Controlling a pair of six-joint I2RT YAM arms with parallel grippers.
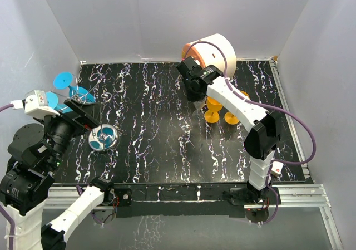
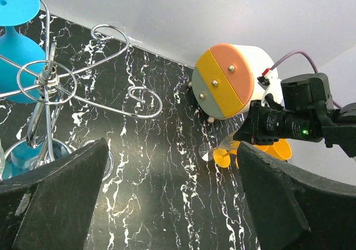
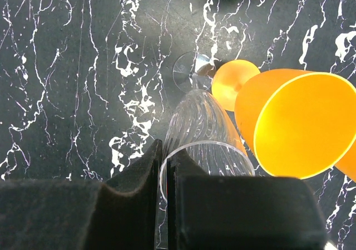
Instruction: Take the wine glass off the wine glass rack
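At the left of the black marbled table (image 1: 167,150): one wine glass rack (image 1: 103,137), chrome wire on a shiny round base, upright. Hung from its curled arms, foot up: blue wine glasses (image 1: 64,80), three blue feet counted from above, only one glass seen from the left wrist view. Near the rack, apart from it: left gripper (image 2: 172,145), fingers spread wide, empty.

Just right of the middle, well apart from the rack: one clear wine glass (image 3: 203,122), ribbed, off the rack, foot down at the tabletop, just beside the orange wine glasses (image 3: 295,122). Of those, at least two; exact count impossible to tell. Pinching the clear glass at its rim: right gripper (image 3: 165,150), fingers pressed together with the thin wall between them.

Behind the orange glasses, near the back wall: one round white-and-orange drawer cabinet (image 1: 214,49).
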